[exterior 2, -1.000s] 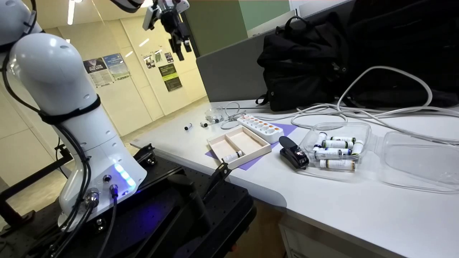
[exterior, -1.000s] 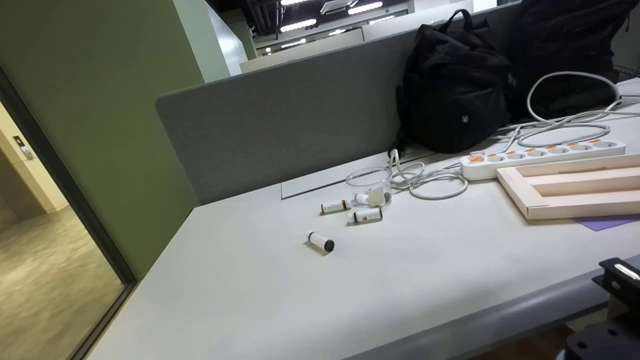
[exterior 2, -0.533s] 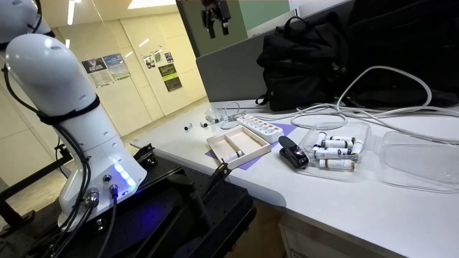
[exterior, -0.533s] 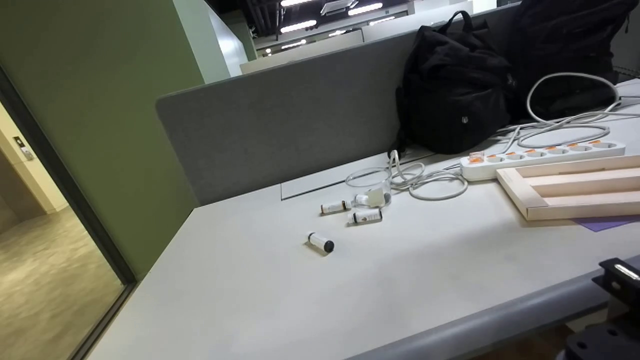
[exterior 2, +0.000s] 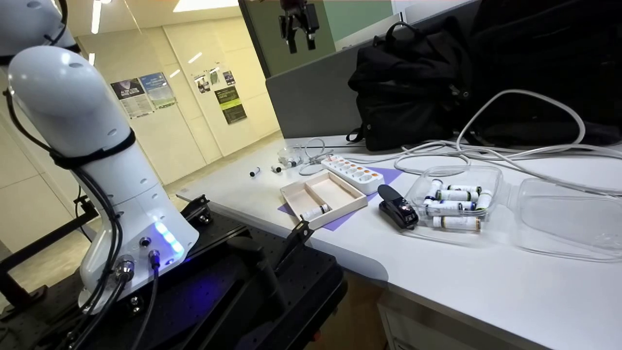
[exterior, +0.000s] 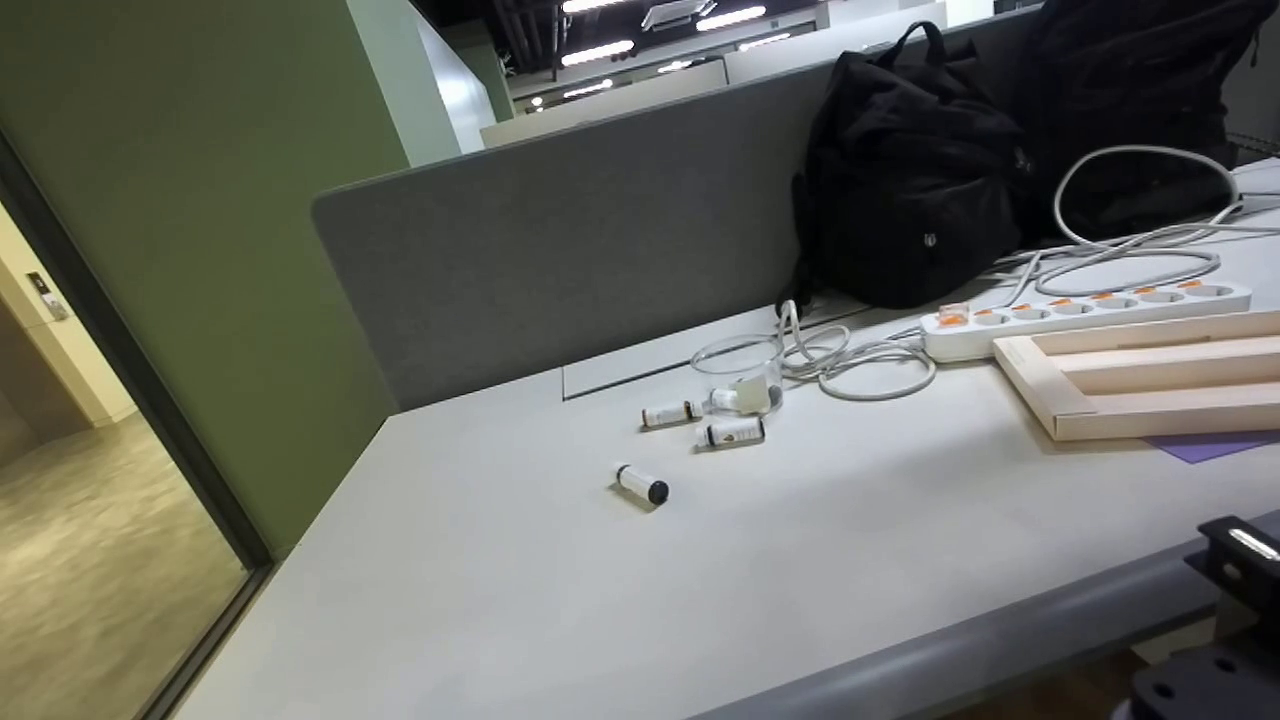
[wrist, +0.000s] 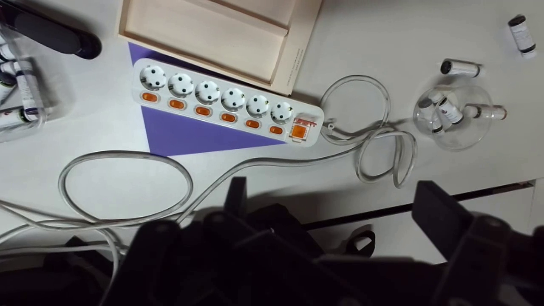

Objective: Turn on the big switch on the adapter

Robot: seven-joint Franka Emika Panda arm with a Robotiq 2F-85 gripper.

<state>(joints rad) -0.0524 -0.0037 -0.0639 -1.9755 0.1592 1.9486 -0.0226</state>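
Angular black hand (exterior 2: 302, 47) has shifted sideways, spread, well apart from the oblong plastic adapter (wrist: 221, 105).

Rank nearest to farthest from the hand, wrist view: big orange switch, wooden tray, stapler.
1. Big orange switch: right end of the power strip.
2. Wooden tray: top middle, past the strip.
3. Stapler: top left, clearly farthest.

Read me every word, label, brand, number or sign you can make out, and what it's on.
No text reads with certainty.
Wall posters: headlines and print too blurred.
Wooden tray: fine print on its edge, too small.
Vials: labels too blurred.
Black device: pale marks, illegible.
Power strip: reddish marks by the big switch, too blurred to call writing.
Black backpack: a pale mark, too small.
Wall panel: pale marks, too small.
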